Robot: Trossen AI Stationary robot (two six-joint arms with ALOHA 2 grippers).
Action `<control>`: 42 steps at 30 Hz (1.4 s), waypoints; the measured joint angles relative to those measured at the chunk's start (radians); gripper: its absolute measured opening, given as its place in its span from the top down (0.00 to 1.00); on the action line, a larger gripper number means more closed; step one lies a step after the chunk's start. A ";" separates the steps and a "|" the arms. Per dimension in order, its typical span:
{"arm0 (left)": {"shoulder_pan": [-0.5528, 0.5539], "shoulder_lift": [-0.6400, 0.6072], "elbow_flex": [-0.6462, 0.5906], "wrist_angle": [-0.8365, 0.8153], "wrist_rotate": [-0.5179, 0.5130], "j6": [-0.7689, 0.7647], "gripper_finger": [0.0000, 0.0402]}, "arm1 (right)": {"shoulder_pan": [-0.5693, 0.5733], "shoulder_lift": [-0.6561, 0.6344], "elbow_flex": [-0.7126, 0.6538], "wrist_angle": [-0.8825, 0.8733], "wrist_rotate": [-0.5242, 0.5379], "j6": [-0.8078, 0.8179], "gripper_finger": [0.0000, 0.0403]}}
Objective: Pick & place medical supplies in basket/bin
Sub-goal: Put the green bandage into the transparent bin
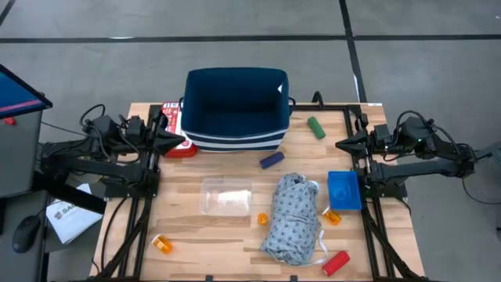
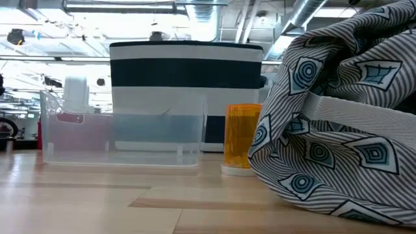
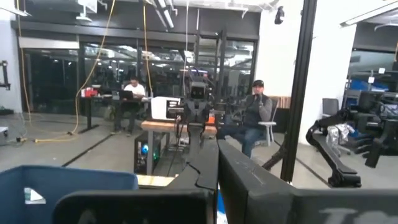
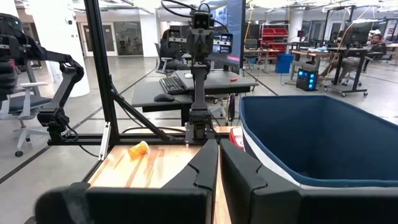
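Observation:
The navy basket [image 1: 235, 106] stands at the table's far middle. The grey patterned garment [image 1: 293, 218] lies bunched near the front, beside the small blue bin [image 1: 343, 190]. A green cylinder [image 1: 315, 127] and a purple-blue one [image 1: 272, 159] lie near the basket, and a red one [image 1: 336, 262] lies at the near right. Orange bottles [image 1: 332, 216] stand or lie at the near left [image 1: 163, 245], next to the garment [image 1: 263, 218] and by the bin. My left gripper [image 1: 182, 141] hovers shut left of the basket. My right gripper [image 1: 338, 143] hovers shut to its right.
A clear plastic tray [image 1: 227, 196] sits mid-table between the basket and the near edge. A red-and-white box [image 1: 174, 117] lies by the basket's left side, under my left gripper. Frame rails run along both table sides. People sit in the room beyond the table.

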 joint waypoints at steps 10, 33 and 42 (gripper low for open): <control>0.000 0.135 0.000 0.048 0.000 -0.103 1.00 | -0.002 0.000 0.000 0.021 0.004 -0.021 0.96; 0.000 0.126 0.000 0.378 0.174 -0.315 0.93 | 0.013 0.060 -0.001 0.229 -0.064 0.490 0.95; -0.038 0.075 0.006 0.492 0.184 -0.263 0.64 | 0.014 0.059 -0.001 0.295 -0.056 0.664 0.92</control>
